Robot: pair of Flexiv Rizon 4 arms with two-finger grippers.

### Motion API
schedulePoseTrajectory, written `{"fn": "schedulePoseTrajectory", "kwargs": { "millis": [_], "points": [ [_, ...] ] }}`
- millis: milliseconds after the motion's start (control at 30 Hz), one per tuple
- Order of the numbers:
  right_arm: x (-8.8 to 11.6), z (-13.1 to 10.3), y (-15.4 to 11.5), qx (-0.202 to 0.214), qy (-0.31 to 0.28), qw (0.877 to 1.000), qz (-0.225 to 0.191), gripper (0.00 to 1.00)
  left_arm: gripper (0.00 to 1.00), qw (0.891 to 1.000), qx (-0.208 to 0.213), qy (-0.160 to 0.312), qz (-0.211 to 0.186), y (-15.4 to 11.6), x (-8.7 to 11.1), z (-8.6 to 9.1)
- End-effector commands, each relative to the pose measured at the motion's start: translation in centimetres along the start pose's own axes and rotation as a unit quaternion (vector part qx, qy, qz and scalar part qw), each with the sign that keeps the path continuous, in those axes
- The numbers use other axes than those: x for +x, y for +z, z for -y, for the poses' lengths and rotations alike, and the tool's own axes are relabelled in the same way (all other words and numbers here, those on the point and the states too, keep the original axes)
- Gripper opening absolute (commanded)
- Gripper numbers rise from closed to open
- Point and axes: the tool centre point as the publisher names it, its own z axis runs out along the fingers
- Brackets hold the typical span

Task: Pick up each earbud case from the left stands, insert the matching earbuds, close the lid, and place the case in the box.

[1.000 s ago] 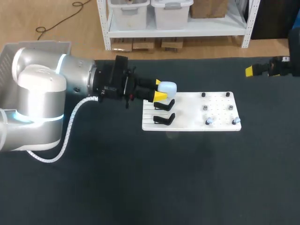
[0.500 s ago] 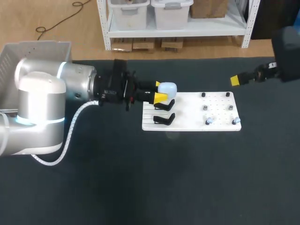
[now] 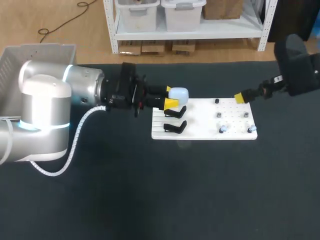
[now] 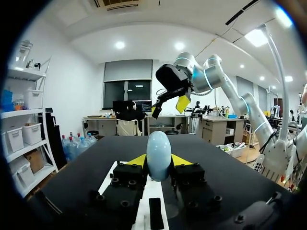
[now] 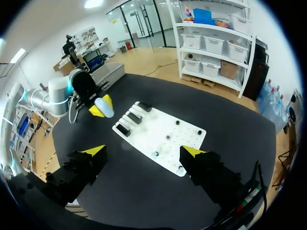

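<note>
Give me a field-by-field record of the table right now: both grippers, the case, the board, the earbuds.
white board: black stands at one end, pegs at the other
left gripper: shut on the pale blue earbud case, at the board's stand end
right gripper: open, empty, above the table
earbuds: two, standing at the peg end
box: grey, beside the left arm

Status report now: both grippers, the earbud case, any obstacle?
Left gripper shut on earbud case, beside the stands. Right gripper open, high over table. No obstacle seen.

Right hand (image 5: 142, 150), spread wide, over the white board (image 5: 187, 130); beyond it, pale-blue case (image 5: 105, 109) in the left hand (image 5: 101, 106).
</note>
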Motion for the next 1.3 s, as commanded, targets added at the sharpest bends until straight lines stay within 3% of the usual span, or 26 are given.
{"fn": "schedulePoseTrajectory", "kwargs": {
  "millis": [33, 700, 1300],
  "points": [
    [-0.2, -1.6, -0.1, 0.023, -0.003, 1.0, -0.002, 1.0, 0.0, 1.0, -0.003, 0.005, -0.004, 0.0, 0.0, 0.0],
    [-2.5, -6.4, 3.3, 0.047, -0.015, 0.998, -0.047, 1.0, 0.0, 1.0, -0.006, 0.013, 0.004, -0.4, 0.2, 0.1],
    [-3.7, -7.3, 7.6, 0.05, 0.004, 0.994, -0.093, 1.0, 0.0, 1.0, -0.006, 0.013, 0.004, -0.4, 0.2, 0.1]
  ]
}}
